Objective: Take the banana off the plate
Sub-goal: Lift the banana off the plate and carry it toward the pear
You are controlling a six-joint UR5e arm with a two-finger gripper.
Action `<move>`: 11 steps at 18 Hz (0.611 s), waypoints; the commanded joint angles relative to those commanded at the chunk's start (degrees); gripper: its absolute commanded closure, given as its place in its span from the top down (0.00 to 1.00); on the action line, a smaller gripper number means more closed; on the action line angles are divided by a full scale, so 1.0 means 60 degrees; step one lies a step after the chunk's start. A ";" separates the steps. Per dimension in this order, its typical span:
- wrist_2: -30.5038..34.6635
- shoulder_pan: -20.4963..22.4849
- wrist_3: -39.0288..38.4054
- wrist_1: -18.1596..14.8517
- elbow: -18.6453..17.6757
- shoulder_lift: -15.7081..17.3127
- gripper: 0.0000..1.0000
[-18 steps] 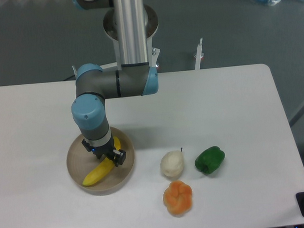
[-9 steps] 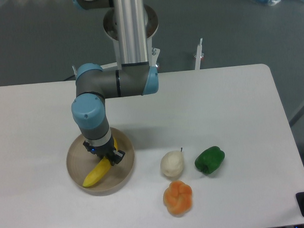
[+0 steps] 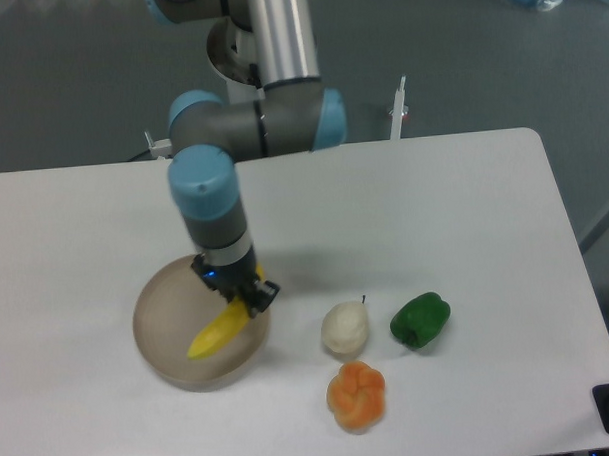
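The bright-yellow banana (image 3: 216, 332) hangs tilted in my gripper (image 3: 239, 288), lifted above the round beige-tan plate (image 3: 162, 311). The gripper is shut on the banana's middle, over the plate's right rim. The banana's lower tip points down-left over the plate's middle. The plate itself holds nothing else. The arm comes down from the back of the table.
A whitish pear-shaped fruit (image 3: 345, 327) lies to the right of the plate, a green pepper (image 3: 420, 319) further right, and a round orange lobed fruit (image 3: 356, 394) in front of them. The white table (image 3: 464, 212) spreads to the right.
The gripper has risen and moved right with the banana in it. The banana has left the plate's surface and now hangs above it.
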 joint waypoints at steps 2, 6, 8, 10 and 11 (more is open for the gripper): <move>0.0000 0.0833 0.1110 0.0000 0.0335 0.0073 0.31; -0.0044 0.1788 0.2066 0.0000 0.0864 0.0103 0.31; -0.0088 0.2300 0.3016 0.0000 0.1141 0.0001 0.31; -0.0233 0.2521 0.3284 -0.0015 0.1348 -0.0058 0.31; -0.0307 0.2624 0.3299 -0.0029 0.1493 -0.0087 0.31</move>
